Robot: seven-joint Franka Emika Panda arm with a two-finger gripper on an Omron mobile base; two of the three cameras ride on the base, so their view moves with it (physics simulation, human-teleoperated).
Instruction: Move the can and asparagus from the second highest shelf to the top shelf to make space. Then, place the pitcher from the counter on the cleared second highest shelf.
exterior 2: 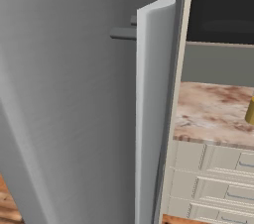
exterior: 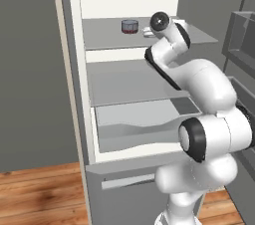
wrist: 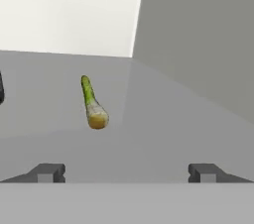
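Note:
The can (exterior: 130,26), squat and grey with a dark red band, stands on the top shelf (exterior: 107,37) of the open fridge. My arm (exterior: 172,45) reaches onto that shelf to the right of the can. In the hand view my gripper (wrist: 126,173) is open and holds nothing. The asparagus (wrist: 93,104) lies loose on the grey shelf just ahead of the fingertips (wrist: 47,172), left of centre, its cut end toward me. The second highest shelf (exterior: 129,83) is bare. A yellow sliver of the pitcher (exterior 2: 250,111) shows on the counter (exterior 2: 211,114) at the right edge.
The fridge's grey side wall (wrist: 198,44) rises close to the right of the hand, the white back wall (wrist: 69,10) behind. The open fridge door (exterior 2: 74,109) stands between the base and the counter. Cream drawers (exterior 2: 208,178) sit under the counter. A drawer bin (exterior: 139,129) lies below the shelves.

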